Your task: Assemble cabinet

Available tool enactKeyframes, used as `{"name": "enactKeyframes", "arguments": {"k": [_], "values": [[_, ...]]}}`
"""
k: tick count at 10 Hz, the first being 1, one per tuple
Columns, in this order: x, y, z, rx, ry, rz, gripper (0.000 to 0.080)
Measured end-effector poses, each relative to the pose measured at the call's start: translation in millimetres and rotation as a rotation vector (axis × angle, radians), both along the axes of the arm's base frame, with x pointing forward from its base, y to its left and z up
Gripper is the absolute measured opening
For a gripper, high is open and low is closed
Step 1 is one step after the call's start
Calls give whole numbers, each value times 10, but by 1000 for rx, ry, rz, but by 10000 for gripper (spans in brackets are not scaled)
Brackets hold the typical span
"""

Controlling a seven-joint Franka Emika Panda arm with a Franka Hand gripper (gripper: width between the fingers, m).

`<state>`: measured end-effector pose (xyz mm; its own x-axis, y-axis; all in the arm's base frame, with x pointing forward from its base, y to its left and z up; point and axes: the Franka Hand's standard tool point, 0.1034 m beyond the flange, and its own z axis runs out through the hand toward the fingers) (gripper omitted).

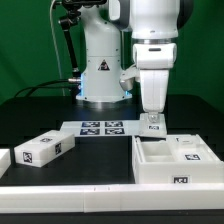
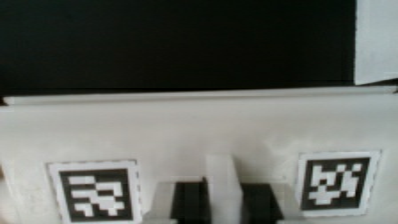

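The cabinet box (image 1: 176,163), large, white and tagged, lies at the exterior view's right with its compartments facing up. My gripper (image 1: 152,126) hangs straight down at the box's back left rim. In the wrist view a separate white tagged piece fills the lower part of the frame, with a tag on each side. My dark fingers (image 2: 192,203) stand on both sides of a thin white rib (image 2: 230,185) and press on it, so the gripper (image 2: 230,203) is shut on this piece. A smaller white tagged piece (image 1: 45,150) lies at the left.
The marker board (image 1: 102,127) lies behind, between the small piece and the box. Another white piece (image 1: 4,160) pokes in at the far left edge. A white rail (image 1: 100,196) runs along the table's front. The arm's base (image 1: 100,70) stands at the back.
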<state>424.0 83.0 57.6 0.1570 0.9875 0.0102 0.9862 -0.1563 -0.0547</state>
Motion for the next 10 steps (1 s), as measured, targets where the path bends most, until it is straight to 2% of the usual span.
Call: {"name": "enactKeyframes", "arguments": {"k": [1,4,8,10], "values": [[48,-33,25,-5,10,5,68],[51,-39,15,-4,9,2,68],[290,-141,90,-7,10,16,68],[277,-140,81,-7,13,16,68]]}}
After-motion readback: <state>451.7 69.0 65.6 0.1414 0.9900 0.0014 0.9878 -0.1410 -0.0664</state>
